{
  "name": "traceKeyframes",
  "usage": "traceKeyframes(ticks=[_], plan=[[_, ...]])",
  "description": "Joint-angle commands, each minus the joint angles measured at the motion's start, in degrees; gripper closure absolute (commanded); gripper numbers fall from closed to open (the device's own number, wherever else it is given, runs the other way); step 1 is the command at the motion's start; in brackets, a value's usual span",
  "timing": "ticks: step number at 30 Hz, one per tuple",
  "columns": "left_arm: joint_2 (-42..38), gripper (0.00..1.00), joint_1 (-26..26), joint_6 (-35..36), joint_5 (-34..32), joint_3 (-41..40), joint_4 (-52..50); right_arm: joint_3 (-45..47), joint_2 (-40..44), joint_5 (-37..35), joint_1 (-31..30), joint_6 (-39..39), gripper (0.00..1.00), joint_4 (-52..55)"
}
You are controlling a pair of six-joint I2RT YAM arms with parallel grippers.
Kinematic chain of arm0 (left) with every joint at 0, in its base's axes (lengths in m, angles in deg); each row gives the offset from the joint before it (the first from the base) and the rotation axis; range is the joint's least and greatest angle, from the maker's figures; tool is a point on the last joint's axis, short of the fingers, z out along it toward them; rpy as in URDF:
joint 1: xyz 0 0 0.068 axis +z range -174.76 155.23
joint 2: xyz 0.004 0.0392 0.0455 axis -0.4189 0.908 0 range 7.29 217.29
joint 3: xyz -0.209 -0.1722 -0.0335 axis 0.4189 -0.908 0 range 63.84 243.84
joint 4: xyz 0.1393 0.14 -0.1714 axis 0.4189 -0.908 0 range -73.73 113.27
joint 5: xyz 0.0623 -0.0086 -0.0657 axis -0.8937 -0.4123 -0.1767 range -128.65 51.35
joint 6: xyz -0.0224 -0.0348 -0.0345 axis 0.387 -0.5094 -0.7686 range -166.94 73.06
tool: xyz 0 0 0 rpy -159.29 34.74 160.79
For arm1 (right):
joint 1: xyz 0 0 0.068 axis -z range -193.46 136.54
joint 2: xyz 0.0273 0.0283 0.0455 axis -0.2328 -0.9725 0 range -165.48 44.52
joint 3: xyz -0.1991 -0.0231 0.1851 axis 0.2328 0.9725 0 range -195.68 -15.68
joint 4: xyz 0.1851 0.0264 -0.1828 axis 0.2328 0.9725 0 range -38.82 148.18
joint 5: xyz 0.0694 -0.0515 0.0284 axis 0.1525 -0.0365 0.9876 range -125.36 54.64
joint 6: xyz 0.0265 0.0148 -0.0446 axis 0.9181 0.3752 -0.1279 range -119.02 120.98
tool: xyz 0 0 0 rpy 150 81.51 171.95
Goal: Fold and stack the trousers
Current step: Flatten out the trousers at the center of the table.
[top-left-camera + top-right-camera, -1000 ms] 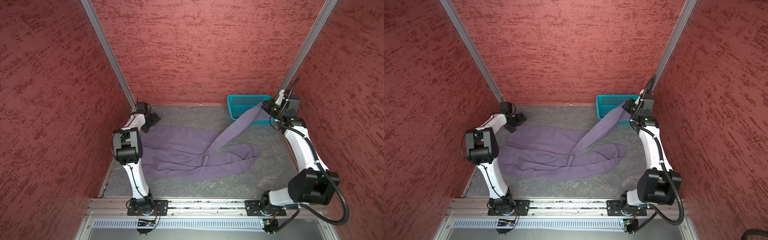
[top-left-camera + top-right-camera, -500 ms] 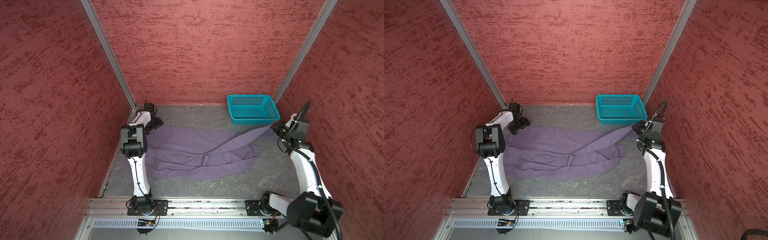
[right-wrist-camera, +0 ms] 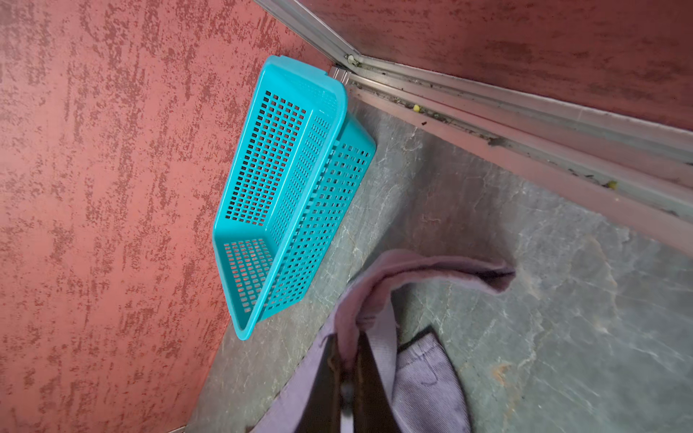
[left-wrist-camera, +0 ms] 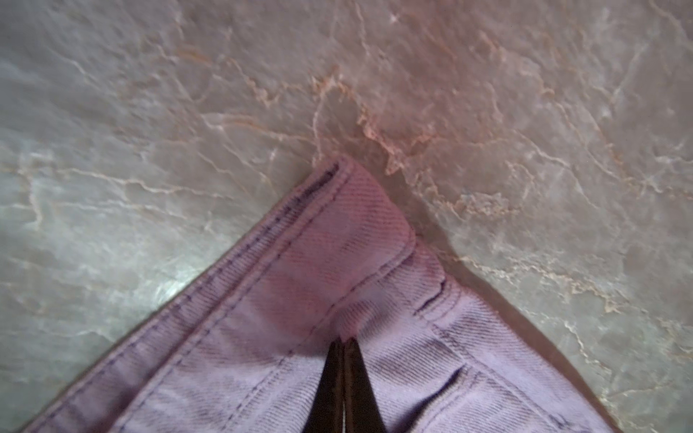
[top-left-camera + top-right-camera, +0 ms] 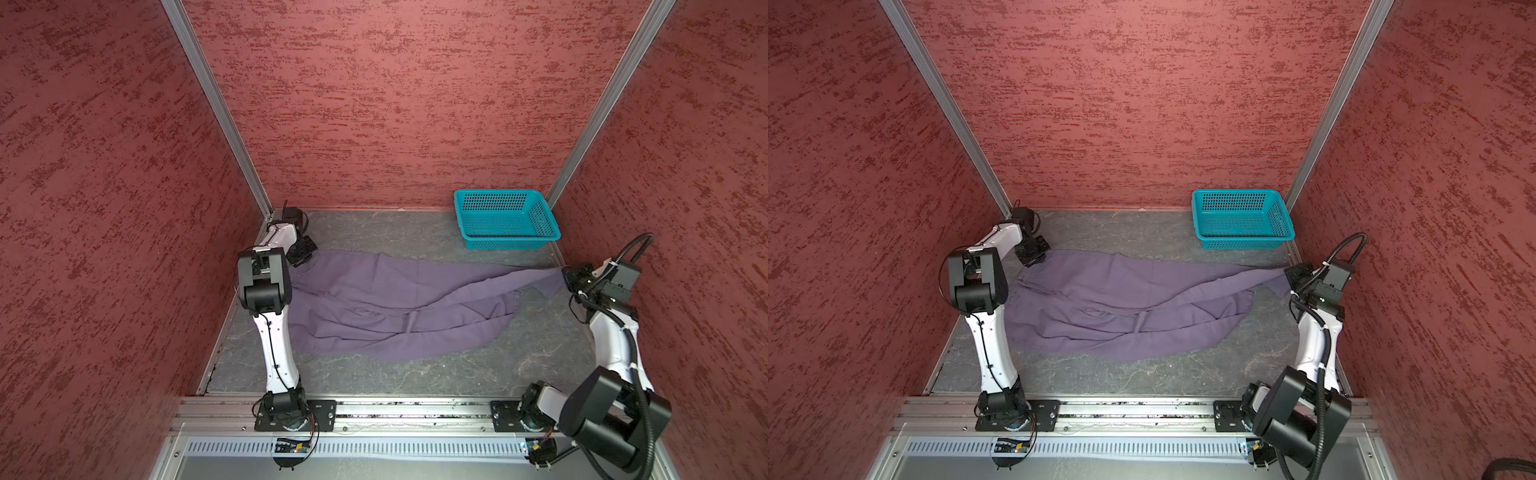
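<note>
You have both ends of the trousers (image 5: 399, 307) in hand right now. Your left gripper (image 4: 343, 343) is clenched, its two dark fingers pressed tight together with a pucker of stitched waistband pinched at the tips. In both top views that gripper (image 5: 1036, 257) sits low at the far left corner of the garment, close to the back left post. Your right gripper (image 5: 567, 278) is clamped on the hem of one leg. The right wrist view shows purple cloth (image 3: 375, 285) looping out past the closed fingers (image 3: 369, 375) and hanging clear of the surface. That leg runs as a long drawn-out strip from the middle of the trousers (image 5: 1121, 307) across to the right gripper (image 5: 1289, 276). The other leg and the seat lie rumpled and flat on the grey marbled table (image 5: 415, 382). The teal mesh basket (image 5: 505, 239) stands in the far right corner against the red back wall, near the held hem but apart from it. There's a small pale mark on your right wrist housing (image 5: 1323, 297), possibly a logo, too small to read from here.
</note>
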Motion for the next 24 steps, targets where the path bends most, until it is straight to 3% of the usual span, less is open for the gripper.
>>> traceKeyframes(ticks=[1,5,8,12,16,20,24], plan=[[-1.99,1.0,1.59,-0.35,3.57,-0.75,1.2,-6.92,-3.59,4.55,0.3,4.46,1.0,-5.58],[-7.61,1.0,4.39,-1.62,4.0,-1.99,2.24,-16.23,-5.09,6.09,-1.76,2.7,1.0,-5.89],[-11.41,1.0,6.4,-2.54,3.11,-4.91,3.82,-16.28,-2.67,5.71,-2.56,-0.69,1.0,-6.8],[-14.64,1.0,8.89,-3.76,4.42,-10.19,7.57,-7.06,1.0,-0.57,-2.56,-5.54,1.0,-2.4],[-14.57,1.0,8.23,-3.92,3.08,-11.14,7.89,8.55,1.26,-4.64,-2.34,-6.12,1.0,-4.32],[-13.16,1.0,7.99,-4.1,3.41,-11.03,7.8,16.5,-6.18,-5.41,-1.69,-6.54,1.0,-7.86],[-12.61,1.0,7.99,-3.99,3.66,-11.06,8.09,15.36,-15.53,-3.1,-1.26,-5.87,1.0,-11.88]])
